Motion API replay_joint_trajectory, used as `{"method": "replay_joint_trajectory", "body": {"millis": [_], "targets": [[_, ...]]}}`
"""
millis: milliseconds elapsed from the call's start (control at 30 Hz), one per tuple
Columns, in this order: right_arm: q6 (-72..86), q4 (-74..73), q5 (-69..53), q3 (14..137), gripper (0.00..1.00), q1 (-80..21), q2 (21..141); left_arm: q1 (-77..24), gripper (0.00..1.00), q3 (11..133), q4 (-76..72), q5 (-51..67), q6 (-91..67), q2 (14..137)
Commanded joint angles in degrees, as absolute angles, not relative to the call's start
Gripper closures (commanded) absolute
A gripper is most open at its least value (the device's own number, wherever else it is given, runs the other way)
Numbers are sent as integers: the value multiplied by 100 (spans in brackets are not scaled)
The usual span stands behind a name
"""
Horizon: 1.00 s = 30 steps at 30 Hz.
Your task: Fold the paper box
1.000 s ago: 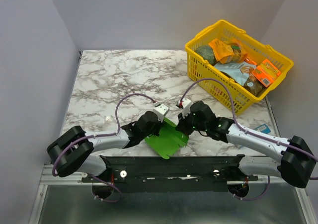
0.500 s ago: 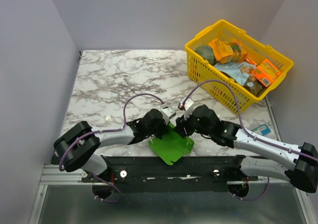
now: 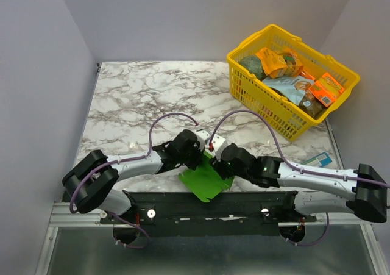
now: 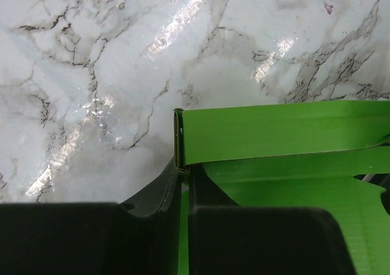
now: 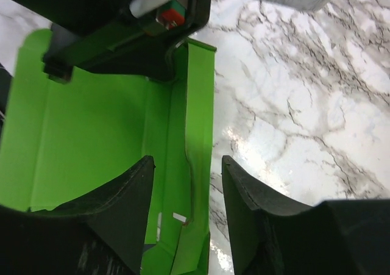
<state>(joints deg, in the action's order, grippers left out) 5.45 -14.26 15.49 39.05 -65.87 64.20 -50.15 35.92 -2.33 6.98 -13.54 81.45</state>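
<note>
Nearest to me is the black rail (image 3: pixel 207 205) that carries both arm bases. Just behind it the paper box (image 3: pixel 205 180) lies on the marble table (image 3: pixel 134 98). It is a bright green creased cut-out, mostly flat, with some flaps lifted. It sits between the two wrists, and in the top view its near corner seems to reach over the rail.

The left gripper (image 4: pixel 183 168) is at the left side of the card. Its jaws are narrow and pinch the thin edge of one raised flap, so this flap stands upright between the fingers.

The right gripper (image 5: pixel 187 165) is on the right side of the card, close to the left one. Its jaws stand apart, with a long side flap rising in the gap between them. It holds nothing. I cannot tell if either finger touches the flap. In the right wrist view, the left gripper is at the far edge of the card.

Further away, a blue-and-white pack (image 3: pixel 318 160) lies flat near the right edge of the table, beside the right arm. In the far right corner stands a yellow plastic basket (image 3: pixel 268 107), well apart from the card, with several snack packs (image 3: pixel 326 89) inside.
</note>
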Motion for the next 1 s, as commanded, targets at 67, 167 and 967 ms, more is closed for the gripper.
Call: {"method": "replay_joint_trajectory", "body": {"millis": [67,167,967], "targets": [[449,-1758,2557,4201,46,-6881,6741,-4992,100,3718,132,914,-1380,7893],[387,-1758,3005,4298,51,-7022,6951,-4992,100,3700,132,958,-1388,7831],[527,-1872,3982,4623,99,-7638,7462,-5018,100,3797,378,-1107,-2399,7945]]}}
